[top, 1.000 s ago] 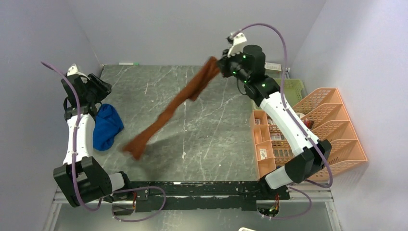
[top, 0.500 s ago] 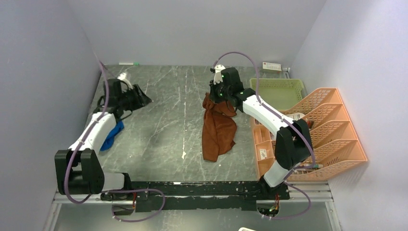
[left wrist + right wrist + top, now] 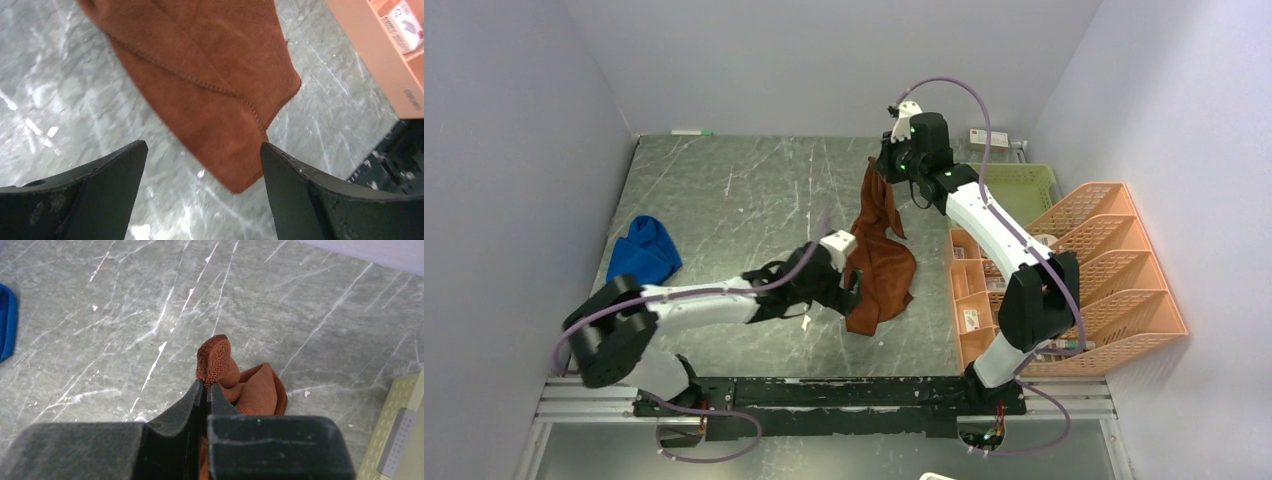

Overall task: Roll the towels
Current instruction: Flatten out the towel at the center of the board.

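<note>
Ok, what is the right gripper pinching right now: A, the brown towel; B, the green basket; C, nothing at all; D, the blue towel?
A: the right gripper is shut on a corner of the brown towel and holds it up, while the blue towel lies apart at the far left.

The rust-brown towel (image 3: pixel 884 270) mid-frame has a darker stitched hem, and the blue towel (image 3: pixel 646 250) at left is a bright royal shade. The table (image 3: pixel 734 190) is grey marble with white veins. At right there's a pale green basket (image 3: pixel 1024 195) and an orange rack (image 3: pixel 1124 250), and my arms (image 3: pixel 989 225) are white and black with purple cables.
</note>
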`<state>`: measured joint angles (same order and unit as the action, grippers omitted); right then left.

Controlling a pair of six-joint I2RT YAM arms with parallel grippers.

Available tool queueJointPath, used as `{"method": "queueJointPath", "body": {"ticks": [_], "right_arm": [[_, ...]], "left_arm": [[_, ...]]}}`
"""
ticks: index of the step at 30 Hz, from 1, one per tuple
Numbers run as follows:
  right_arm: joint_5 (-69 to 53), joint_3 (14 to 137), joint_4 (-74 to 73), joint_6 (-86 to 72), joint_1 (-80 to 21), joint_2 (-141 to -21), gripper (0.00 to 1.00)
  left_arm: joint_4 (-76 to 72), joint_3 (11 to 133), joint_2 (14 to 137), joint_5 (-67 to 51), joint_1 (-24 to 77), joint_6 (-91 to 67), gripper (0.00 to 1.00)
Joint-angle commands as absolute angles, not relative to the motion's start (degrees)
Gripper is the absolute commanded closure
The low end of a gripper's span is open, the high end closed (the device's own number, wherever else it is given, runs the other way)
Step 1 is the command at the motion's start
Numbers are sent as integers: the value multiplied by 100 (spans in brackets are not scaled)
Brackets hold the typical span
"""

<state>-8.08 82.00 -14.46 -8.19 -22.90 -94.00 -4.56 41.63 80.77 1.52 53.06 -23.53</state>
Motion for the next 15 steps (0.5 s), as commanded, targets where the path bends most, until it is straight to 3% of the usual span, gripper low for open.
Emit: {"method": "queueJointPath", "body": {"ticks": [1, 8, 15], "right_arm": [[-915, 8135, -1421, -903, -2239, -9325, 100], [-982, 8006, -1523, -791, -2000, -9153, 100], [-1096, 7855, -1450, -839, -1854, -9067, 100]], "left_arm": [[-1099, 4645, 8886, 1895, 5922, -2221, 7], [-576, 5681, 9989, 3626, 6911, -2075, 22], [-207, 5802, 9825, 3327, 7444, -2623, 24]]}}
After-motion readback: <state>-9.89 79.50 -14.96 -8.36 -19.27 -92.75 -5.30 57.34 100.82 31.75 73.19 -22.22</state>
